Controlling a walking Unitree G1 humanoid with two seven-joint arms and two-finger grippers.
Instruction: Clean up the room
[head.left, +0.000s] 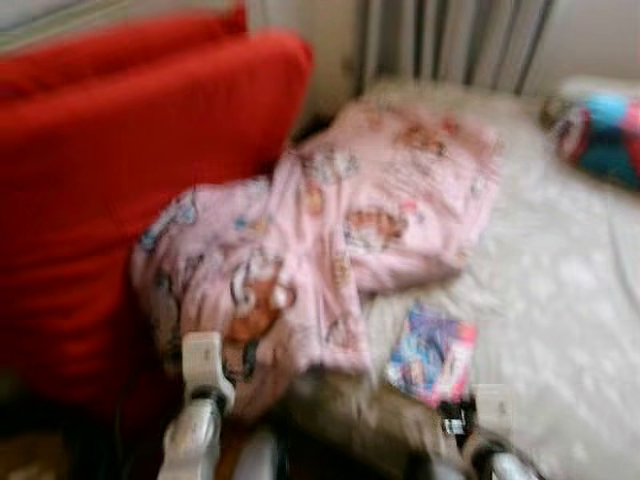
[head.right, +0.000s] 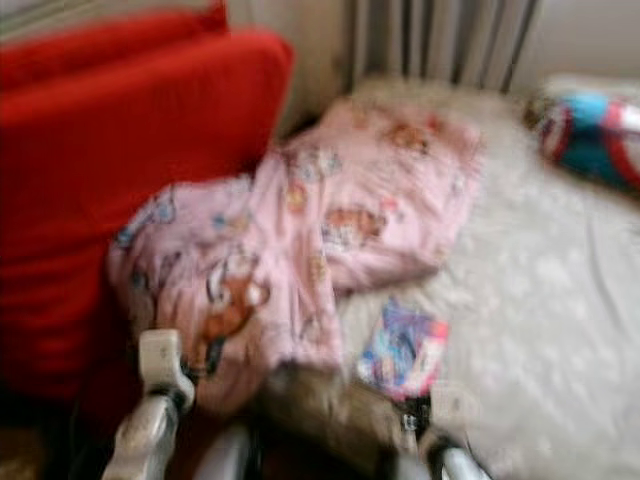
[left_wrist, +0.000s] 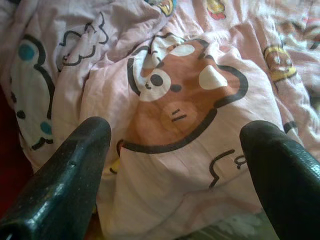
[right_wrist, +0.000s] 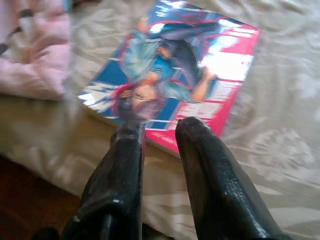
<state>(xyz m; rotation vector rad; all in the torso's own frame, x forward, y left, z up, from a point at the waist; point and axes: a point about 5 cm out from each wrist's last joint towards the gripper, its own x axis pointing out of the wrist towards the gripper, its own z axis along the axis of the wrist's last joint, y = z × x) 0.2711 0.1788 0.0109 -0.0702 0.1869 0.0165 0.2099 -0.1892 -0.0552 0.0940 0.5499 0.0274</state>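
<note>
A crumpled pink cartoon-print blanket (head.left: 320, 240) lies heaped at the left edge of a white bed (head.left: 570, 300), against a red cushion (head.left: 120, 180) at 9 o'clock. The left gripper (left_wrist: 175, 165) reaches forward from 7 o'clock over the blanket's edge, fingers (left_wrist: 65, 180) spread wide, nothing between them. The right gripper (right_wrist: 160, 130) extends from 5 o'clock, its fingers nearly together with their tips at the near edge of a glossy comic book (right_wrist: 175, 70); whether they touch it cannot be told. The book lies flat on the sheet just beside the blanket. A colourful bundle (head.left: 600, 135) sits at 2 o'clock.
</note>
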